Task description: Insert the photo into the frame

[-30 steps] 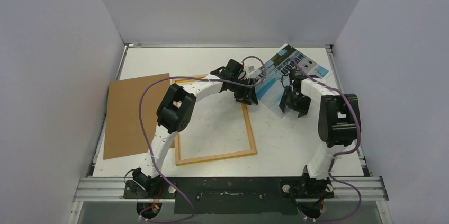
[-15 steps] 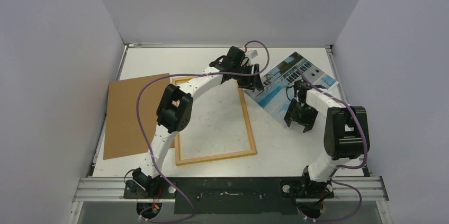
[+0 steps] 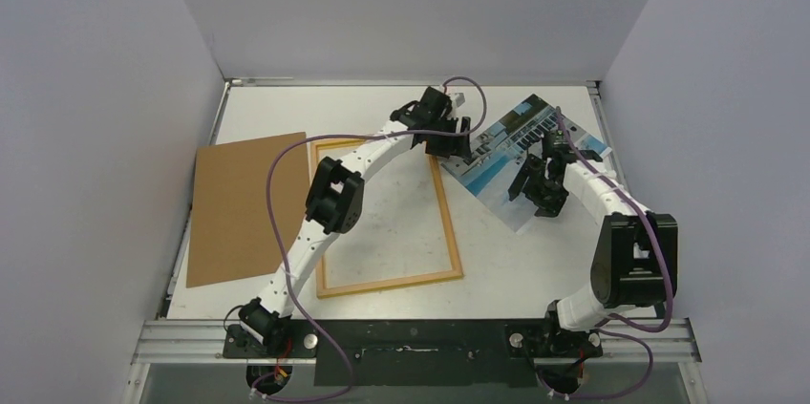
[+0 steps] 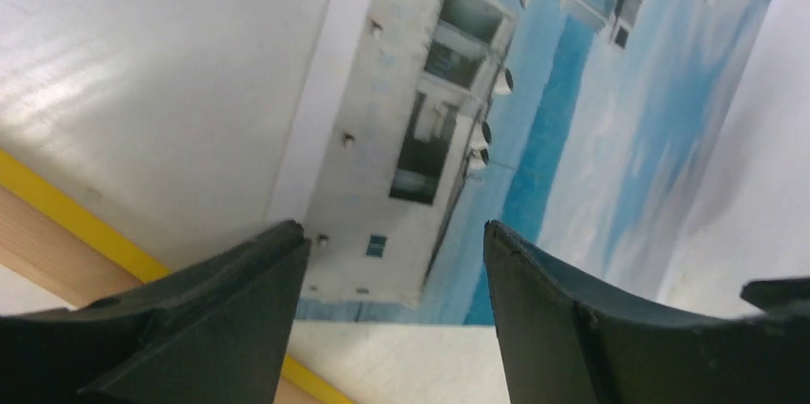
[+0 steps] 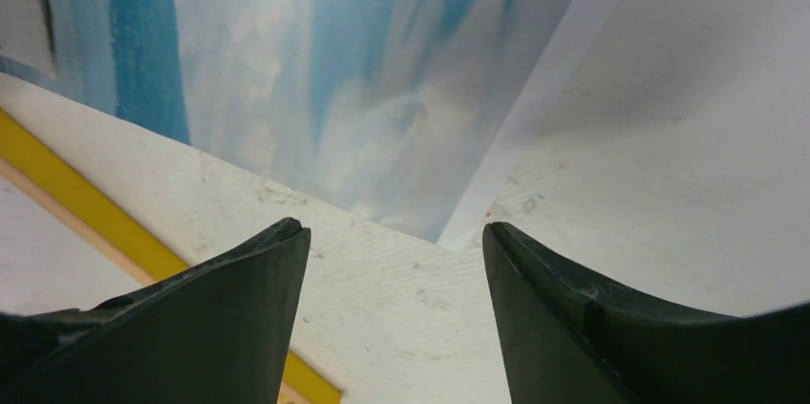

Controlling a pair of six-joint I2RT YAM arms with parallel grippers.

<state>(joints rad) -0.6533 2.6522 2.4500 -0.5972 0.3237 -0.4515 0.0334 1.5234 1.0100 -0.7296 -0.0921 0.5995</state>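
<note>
Yellow edging peeks from under the frame point(image 3: 448, 223), which lies light-wood back up in the middle of the table point(image 3: 535, 270), with the brown backing board point(image 3: 244, 208) at its left. The photo point(image 3: 497, 160) rests printed side up at the upper right, turned diagonally, its left corner just beside the frame's upper right corner and none of it inside the opening yet.

The left gripper point(image 3: 451, 143) hovers over that left corner, jaws spread and holding nothing; its wrist view shows the white building between the fingertips. The right gripper point(image 3: 538, 196) hangs over the photo's lower corner, also spread wide and empty.

The step in hand looks like getting a grip on the sheet. A thin print on a flat surface gives little to pinch, so one finger should slip under an edge before closing. Once it is held, square it to the frame, lower one side first, and avoid creasing it.
</note>
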